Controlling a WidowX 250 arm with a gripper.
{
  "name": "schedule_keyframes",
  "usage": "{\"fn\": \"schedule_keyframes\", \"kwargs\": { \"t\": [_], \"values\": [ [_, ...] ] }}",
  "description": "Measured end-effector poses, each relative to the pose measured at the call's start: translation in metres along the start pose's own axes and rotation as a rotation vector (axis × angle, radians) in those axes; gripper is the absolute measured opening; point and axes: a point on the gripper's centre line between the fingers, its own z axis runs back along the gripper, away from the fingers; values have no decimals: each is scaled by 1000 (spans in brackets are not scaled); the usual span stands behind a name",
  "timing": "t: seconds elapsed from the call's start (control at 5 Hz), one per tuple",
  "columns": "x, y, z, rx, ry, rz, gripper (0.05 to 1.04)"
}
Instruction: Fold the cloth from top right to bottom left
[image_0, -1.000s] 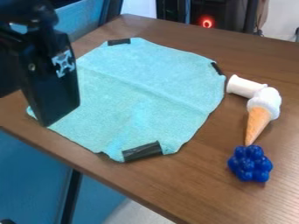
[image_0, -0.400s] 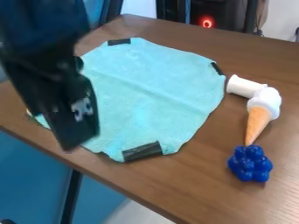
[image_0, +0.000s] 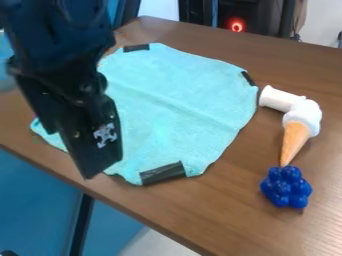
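My gripper (image_0: 93, 142) hangs over the left part of the cloth, near the table's front left edge, hiding some of the cloth behind it. Whether its jaws are apart or together cannot be made out. The light blue cloth (image_0: 174, 95) lies spread flat with a faint crease running across its middle. Dark patches mark its top left, right and bottom corners, and its left corner shows just left of the gripper.
Right of the cloth, a white cylinder (image_0: 278, 99) touches a toy ice cream cone (image_0: 294, 137). A blue bumpy toy (image_0: 286, 187) sits at the cone's tip. The brown table (image_0: 220, 215) has its front edge running diagonally at lower left.
The gripper and arm have moved right and a little down in the view. The cloth and the toys have stayed where they were.
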Motion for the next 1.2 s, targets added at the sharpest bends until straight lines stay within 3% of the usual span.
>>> {"fn": "schedule_keyframes", "kwargs": {
  "t": [0.4,0.6,1.0,1.2],
  "values": [
    [7,4,-14,19,21,-27,999],
    [13,-8,-26,61,33,-94,999],
    [29,-24,-42,183,-63,-393,999],
    [31,-17,-51,242,-79,-486,999]
  ]
}}
